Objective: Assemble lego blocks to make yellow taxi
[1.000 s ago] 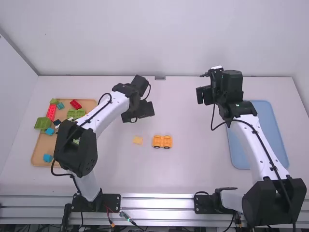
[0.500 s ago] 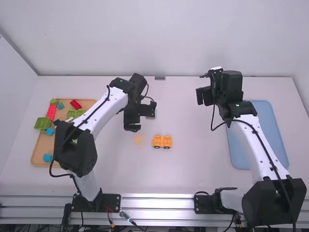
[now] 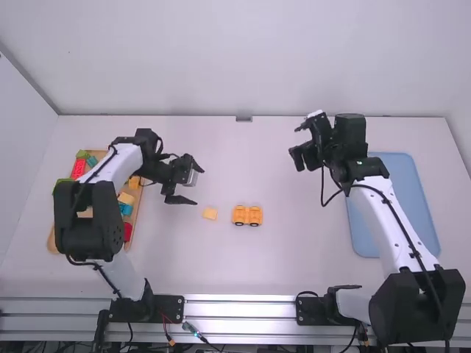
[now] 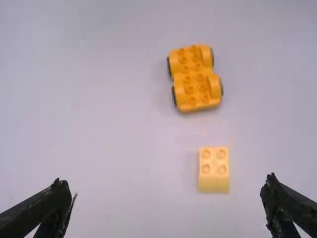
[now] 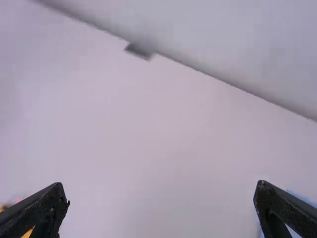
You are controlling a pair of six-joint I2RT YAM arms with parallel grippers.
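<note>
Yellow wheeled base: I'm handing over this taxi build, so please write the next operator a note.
Left gripper: open, empty, over the table.
Right gripper: open, empty.
Wheeled base and loose yellow block: apart, mid-table. More blocks on the wooden tray, at left.
Done: base is out, nothing stacked on it.
To do: probably fit the loose block, then build up the taxi.

My left arm [image 3: 88, 228] and right arm [image 3: 416, 312] have smooth white links [image 3: 383, 224] and blocky black joint housings [image 3: 349, 134]. Black cable [image 3: 402, 223] runs along each arm, secured by small black clips [image 3: 417, 256]. My jaws are black, tapering to rough-textured fingertips [image 4: 58, 198].
</note>
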